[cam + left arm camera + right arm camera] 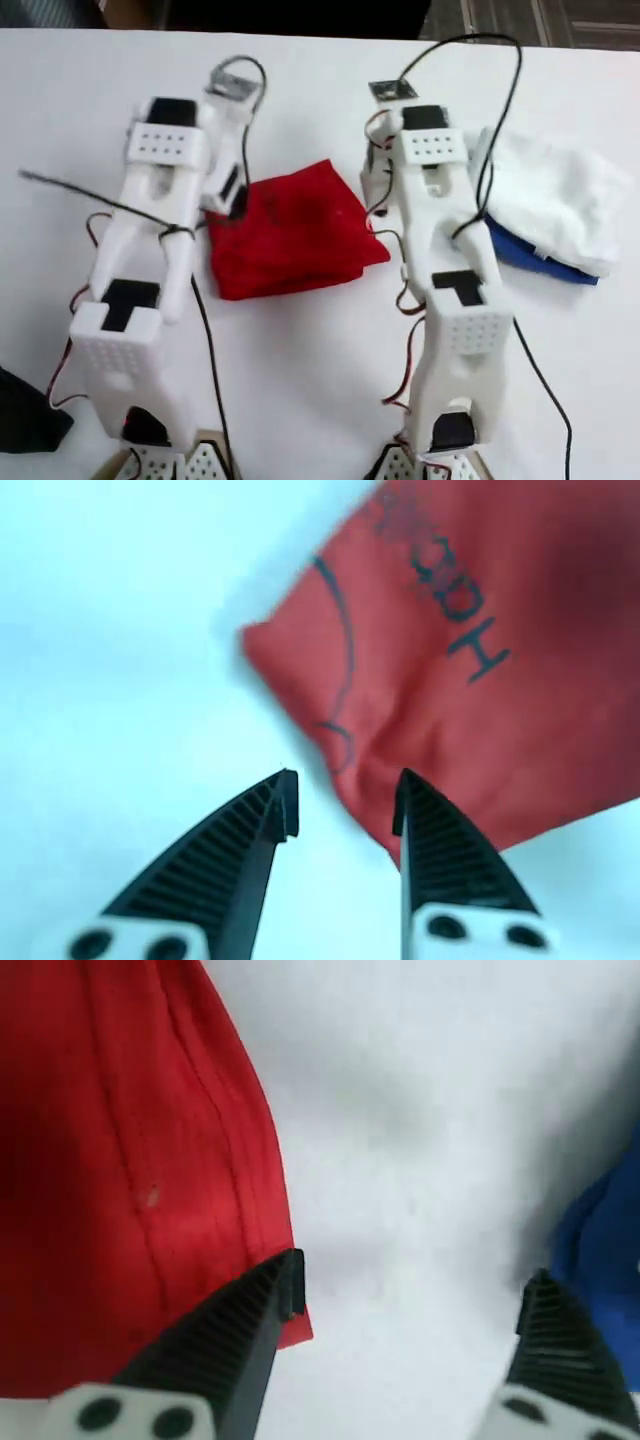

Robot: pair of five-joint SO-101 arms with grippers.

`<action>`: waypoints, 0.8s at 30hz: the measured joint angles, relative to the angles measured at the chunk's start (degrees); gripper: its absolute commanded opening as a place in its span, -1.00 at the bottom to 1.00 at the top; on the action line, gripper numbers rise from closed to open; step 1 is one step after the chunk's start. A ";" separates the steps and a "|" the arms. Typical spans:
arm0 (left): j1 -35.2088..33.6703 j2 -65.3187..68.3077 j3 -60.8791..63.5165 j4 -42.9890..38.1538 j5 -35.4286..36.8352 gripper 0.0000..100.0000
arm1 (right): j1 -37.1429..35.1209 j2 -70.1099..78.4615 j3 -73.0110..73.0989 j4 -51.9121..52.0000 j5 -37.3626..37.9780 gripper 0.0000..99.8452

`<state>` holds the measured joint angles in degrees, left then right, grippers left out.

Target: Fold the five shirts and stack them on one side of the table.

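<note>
A folded red shirt (290,232) lies on the white table between the two arms. My left gripper (345,805) is open at the shirt's left corner, one black finger (440,850) over the red cloth (480,660) and the other over bare table. My right gripper (415,1290) is open wide above bare table, between the red shirt's edge (130,1180) and a blue shirt (600,1250). In the high view the left gripper (232,195) sits at the red shirt's upper left, the right gripper (378,185) at its upper right. A white shirt (555,195) lies on the blue shirt (540,258) at the right.
A dark cloth (25,415) lies at the table's near left edge. Black cables (500,110) trail over both arms and across the table (320,390). The far table edge runs along the top of the high view.
</note>
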<state>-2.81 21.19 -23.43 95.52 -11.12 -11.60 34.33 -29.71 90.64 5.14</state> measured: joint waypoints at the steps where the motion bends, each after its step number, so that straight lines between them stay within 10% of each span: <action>1: -0.79 0.00 -1.32 0.70 0.00 -0.64 | -0.62 0.62 -1.41 0.44 -0.26 -0.18; 24: -13.10 0.00 -4.40 1.93 0.00 -0.64 | -11.60 16.35 -8.88 -3.69 -10.73 -0.18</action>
<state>-15.91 21.19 -27.82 97.45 -11.12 -23.21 50.68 -38.59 86.95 -5.58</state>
